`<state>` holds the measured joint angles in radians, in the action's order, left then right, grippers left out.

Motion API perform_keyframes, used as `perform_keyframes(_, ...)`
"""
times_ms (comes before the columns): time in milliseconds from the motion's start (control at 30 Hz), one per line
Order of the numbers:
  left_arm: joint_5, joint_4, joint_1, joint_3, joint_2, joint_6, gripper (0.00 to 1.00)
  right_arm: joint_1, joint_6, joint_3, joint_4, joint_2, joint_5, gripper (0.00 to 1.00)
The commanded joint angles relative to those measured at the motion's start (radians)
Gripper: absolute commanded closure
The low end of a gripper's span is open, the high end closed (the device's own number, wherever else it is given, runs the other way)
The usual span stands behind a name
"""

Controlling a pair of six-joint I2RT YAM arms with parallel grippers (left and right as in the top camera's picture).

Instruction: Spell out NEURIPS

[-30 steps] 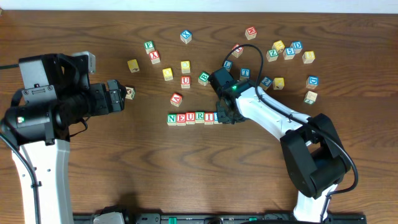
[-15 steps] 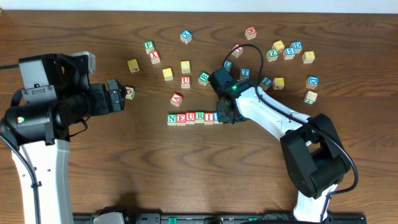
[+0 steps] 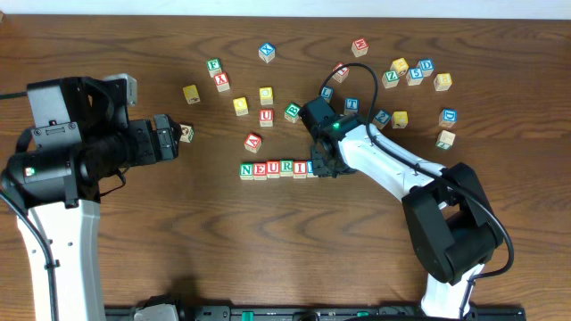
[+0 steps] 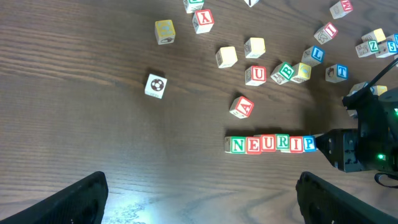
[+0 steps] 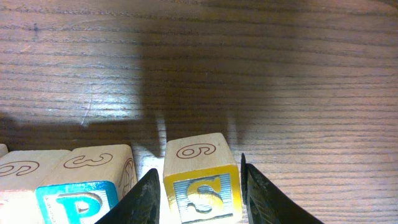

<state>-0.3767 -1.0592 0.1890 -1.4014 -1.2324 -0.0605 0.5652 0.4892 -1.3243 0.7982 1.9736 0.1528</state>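
The right gripper (image 5: 202,200) is seen with its jaws set low on either side of the S cube (image 5: 202,186). A sliver of table (image 5: 261,74) is visible between the cube and the finger (image 5: 144,200) nearer the row, so the hold appears to be let go. Over the last second the jaws have been eased apart, while nothing else is seen to shift from overhead.

The S cube is stood flat on the wood, its yellow face and letter turned to the wrist camera. It is placed at the end of the word, just beside the blue P cube (image 5: 81,196). The two are kept apart only by the finger between them.

From the left wrist view the row (image 4: 270,144) is read as N, E, U, R, I, P, with the S hidden behind the dark gripper. With the seventh letter set down, the word is judged complete, or nearly so. A clean lift away is called for, since a brush of the finger could knock the S or P askew.

Loose cubes (image 3: 410,71), a red A cube (image 4: 241,107) among them, are left scattered beyond the row. The left gripper (image 4: 202,190) is held well apart, jaws wide and empty.
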Motion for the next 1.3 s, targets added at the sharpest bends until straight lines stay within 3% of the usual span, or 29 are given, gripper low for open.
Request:
perform_keyframes(0,-0.007,-0.002,0.004,-0.016,0.005,-0.010,0.05,-0.002,0.004,0.005,-0.001,-0.023,0.014,0.62)
perform_keyframes(600,-0.007,-0.002,0.004,-0.016,0.005,-0.010,0.05,-0.002,-0.009,-0.108,0.034,-0.023,0.015,0.61)
perform_keyframes(767,-0.007,-0.002,0.004,-0.016,0.005,-0.010,0.05,-0.002,-0.012,-0.177,0.097,-0.023,0.102,0.61)
perform_keyframes(1000,-0.007,-0.002,0.004,-0.016,0.005,-0.010,0.05,-0.011,0.031,-0.208,0.194,-0.023,0.277,0.70)
perform_keyframes(1267,-0.007,-0.002,0.004,-0.016,0.005,-0.010,0.05,-0.040,0.049,-0.186,0.252,-0.023,0.286,0.87)
